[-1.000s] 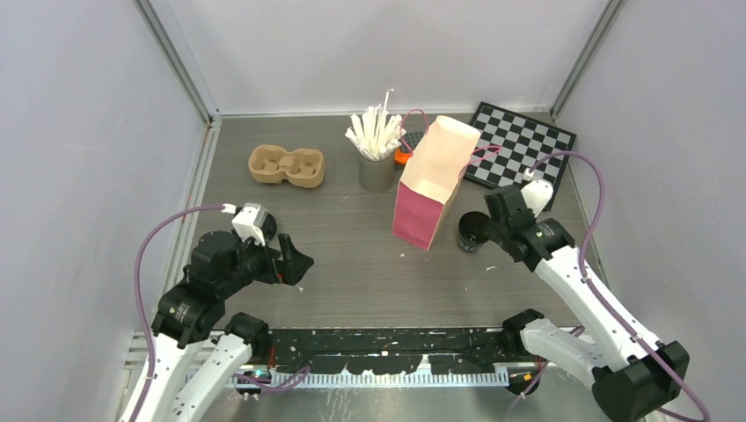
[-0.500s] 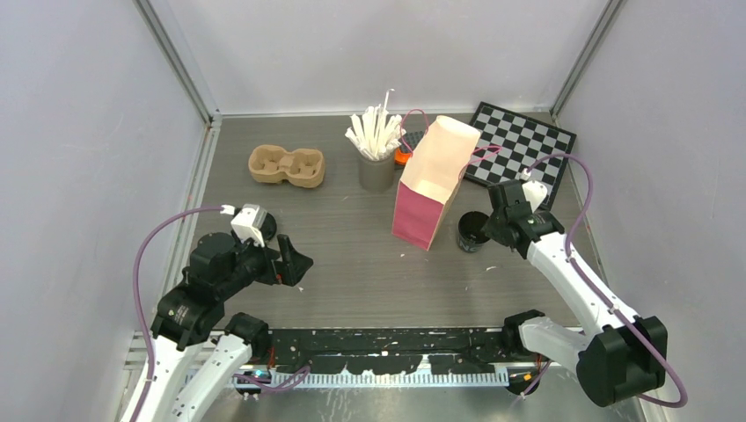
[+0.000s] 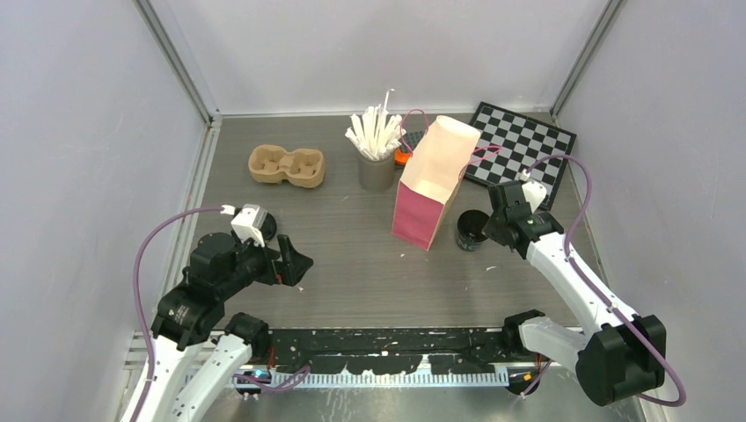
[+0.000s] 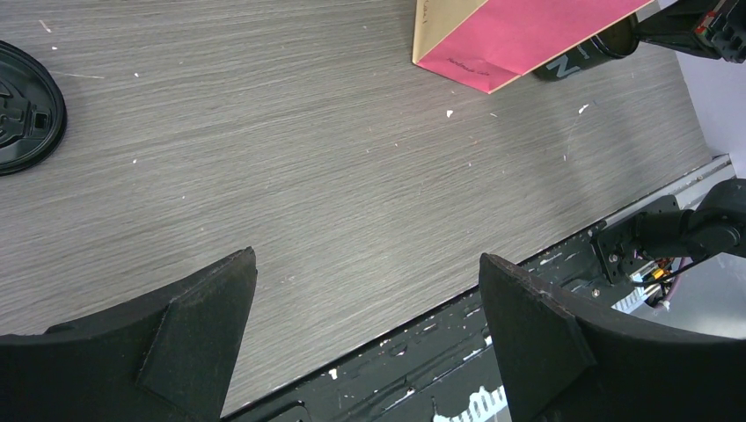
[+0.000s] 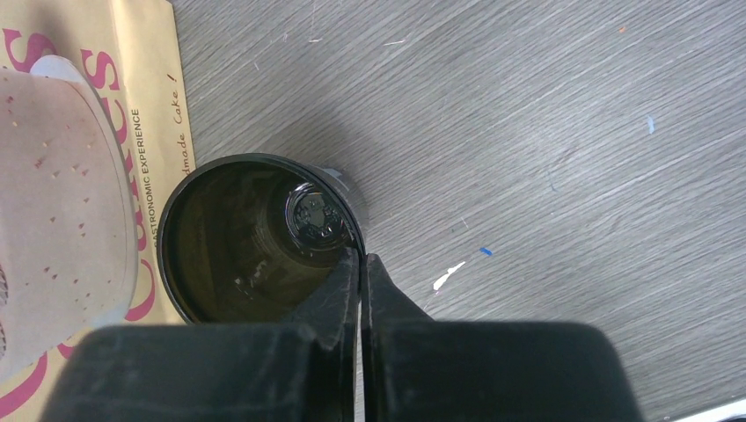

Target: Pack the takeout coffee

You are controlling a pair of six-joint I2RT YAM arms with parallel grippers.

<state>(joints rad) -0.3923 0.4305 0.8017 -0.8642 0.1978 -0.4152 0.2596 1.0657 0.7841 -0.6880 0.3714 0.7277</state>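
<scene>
One takeout coffee cup [image 3: 472, 230], dark and without a lid, stands upright just right of the pink paper bag [image 3: 435, 189]. The right wrist view looks down into this cup [image 5: 255, 242], which is dark inside. My right gripper [image 5: 359, 257] is shut on the cup's near rim, one finger inside the wall and one outside. From above, the right gripper [image 3: 488, 229] sits at the cup's right side. A loose black lid [image 4: 22, 105] lies flat at the left of the left wrist view. My left gripper [image 4: 365, 264] is open and empty over the near table edge, far from the cup.
A tan pulp two-cup tray [image 3: 287, 165] lies at the back left. A grey cup of white sticks [image 3: 376, 167] stands behind the open-topped bag. A checkerboard [image 3: 521, 145] lies at the back right. Grey walls close in both sides.
The right gripper's jaws have closed onto the cup's rim, and the right arm has drawn a little closer to the cup. The left arm has not moved.
</scene>
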